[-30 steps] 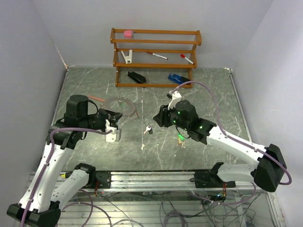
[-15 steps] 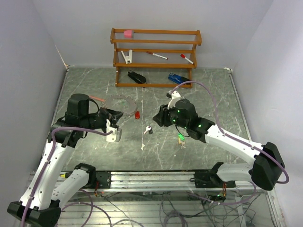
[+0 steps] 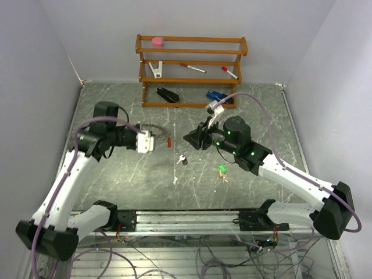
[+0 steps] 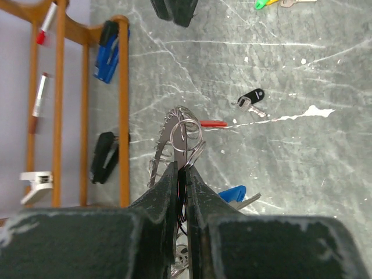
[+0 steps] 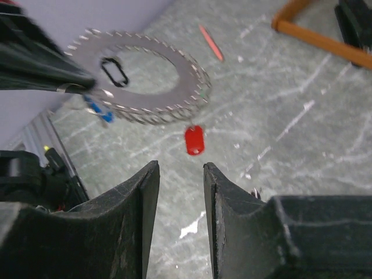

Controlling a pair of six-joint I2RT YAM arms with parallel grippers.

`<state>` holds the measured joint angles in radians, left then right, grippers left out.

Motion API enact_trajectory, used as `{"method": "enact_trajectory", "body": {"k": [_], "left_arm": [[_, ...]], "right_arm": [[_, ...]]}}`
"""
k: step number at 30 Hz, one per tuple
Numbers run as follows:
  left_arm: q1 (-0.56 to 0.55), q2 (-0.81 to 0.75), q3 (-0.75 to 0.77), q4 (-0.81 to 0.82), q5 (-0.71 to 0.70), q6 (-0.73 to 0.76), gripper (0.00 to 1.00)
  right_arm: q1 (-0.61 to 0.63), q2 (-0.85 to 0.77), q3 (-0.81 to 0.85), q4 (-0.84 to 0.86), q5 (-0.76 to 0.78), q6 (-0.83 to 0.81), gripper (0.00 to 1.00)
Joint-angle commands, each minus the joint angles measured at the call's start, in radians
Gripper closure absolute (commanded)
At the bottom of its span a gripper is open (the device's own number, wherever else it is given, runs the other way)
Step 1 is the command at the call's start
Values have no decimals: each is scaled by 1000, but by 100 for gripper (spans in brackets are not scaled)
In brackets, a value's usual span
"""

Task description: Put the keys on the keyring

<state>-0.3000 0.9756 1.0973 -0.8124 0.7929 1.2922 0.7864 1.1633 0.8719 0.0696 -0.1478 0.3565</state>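
TWO ARMS, ONE HOOP: My two arms face each other over the dark green marbled table (image 3: 261, 116), their bases at its near edge. The wooden rack (image 3: 192, 40) stands against the back wall. The left arm reaches in from the left and the right arm from the right, and the wrists are near each other at mid-table but apart.

The left gripper (image 4: 183, 170) is clamped on the keyring (image 5: 192, 75), its fingers pinched together over the thin wire at the hoop's edge. The silver hoop, fringed all round with small metal loops, is held up off the table between the two grippers. It sits nearer the left one, in front of the rack.

The right gripper (image 5: 179, 168) points at the hoop from the right with its fingers apart and nothing between them. It touches neither the hoop nor any key.

A red-tagged key (image 5: 194, 140) shows just below the hoop's rim on the side facing the right gripper; I cannot tell whether it hangs from the wire. A blue-tagged key (image 4: 232, 193) sits close beside the left fingers, under the hoop.

Two keys lie loose on the marble. A black-headed key (image 3: 182, 159) is on the near side of the gap between the grippers, and a green-headed key (image 3: 222, 169) is close by the right arm.
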Motion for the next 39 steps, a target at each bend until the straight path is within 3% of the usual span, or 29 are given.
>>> {"method": "enact_trajectory", "body": {"k": [1,9,18,39], "left_arm": [[2,157,187,-146,63,-103,93],[-5,172,271,-110,85,-320,93],[-28,229,344,-190,113,-368,93],[-66,248,362,-193,37,-396,93]], "right_arm": [[6,4,105,23,-95,-57,65],[19,53,181,97,-210,-109,68],[75,151,243,128,-266,-103,71],[93,200,310,94,-267,-117,72]]}}
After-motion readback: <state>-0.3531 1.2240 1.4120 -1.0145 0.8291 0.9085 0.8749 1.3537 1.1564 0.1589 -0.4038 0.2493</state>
